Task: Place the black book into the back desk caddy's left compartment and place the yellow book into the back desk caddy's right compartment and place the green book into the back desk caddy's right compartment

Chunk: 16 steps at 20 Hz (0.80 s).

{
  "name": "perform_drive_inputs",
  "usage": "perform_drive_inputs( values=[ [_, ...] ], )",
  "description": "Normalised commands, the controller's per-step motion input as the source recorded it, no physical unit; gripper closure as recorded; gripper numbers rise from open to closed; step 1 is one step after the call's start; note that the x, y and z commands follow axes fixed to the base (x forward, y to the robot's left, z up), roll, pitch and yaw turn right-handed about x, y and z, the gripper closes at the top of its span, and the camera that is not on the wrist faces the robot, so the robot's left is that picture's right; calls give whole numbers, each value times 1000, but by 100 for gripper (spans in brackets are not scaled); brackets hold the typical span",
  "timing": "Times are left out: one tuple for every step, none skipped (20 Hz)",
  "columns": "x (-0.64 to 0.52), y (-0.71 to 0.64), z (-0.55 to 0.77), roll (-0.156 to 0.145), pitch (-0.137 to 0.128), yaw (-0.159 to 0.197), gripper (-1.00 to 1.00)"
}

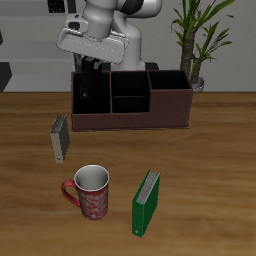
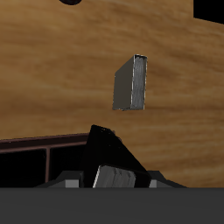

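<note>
The dark brown desk caddy (image 1: pixel 150 118) stands at the back of the table with four compartments. My gripper (image 1: pixel 90 72) hangs over its end compartment, the one nearest the standing book, and is shut on the black book (image 1: pixel 88 90). The black book (image 2: pixel 107 147) reaches down from my gripper (image 2: pixel 112 175) above the caddy (image 2: pixel 35 153). The yellow book (image 1: pixel 60 138) stands upright on the table in front of that end of the caddy; it also shows in the wrist view (image 2: pixel 131 83). The green book (image 1: pixel 147 203) stands near the table's front edge.
A red patterned mug (image 1: pixel 90 192) stands near the front edge, beside the green book. A potted plant (image 1: pixel 195 35) stands behind the caddy's other end. The caddy's other three compartments look empty.
</note>
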Motion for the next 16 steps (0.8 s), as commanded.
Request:
perform_drive_inputs(
  values=[
    [-89,-209,-22,38,115,-93,100],
    [-9,-107,-48,-17,58,-28,100],
    [-279,-409,-203,-154,27,30,100],
    [160,119,7,0,0,0,100],
    [-98,-50,-148,16,95,-123,100],
    [-161,97,-67,-15,-28,13,100],
    [-54,153,-225,12,58,-27,100],
    [-129,279,-199,53,18,10,100],
    [-87,169,-268,17,72,-45,100],
    [-67,267,-263,39,49,6,100],
    [-73,223,-272,105,67,0,100],
    [-47,45,-279,-48,78,-62,100],
    [-185,268,-249,76,71,-71,100],
    [-123,382,-214,132,-8,113,100],
    [-102,164,-187,-21,27,-17,100],
    [-119,213,-69,55,-6,19,100]
  ],
)
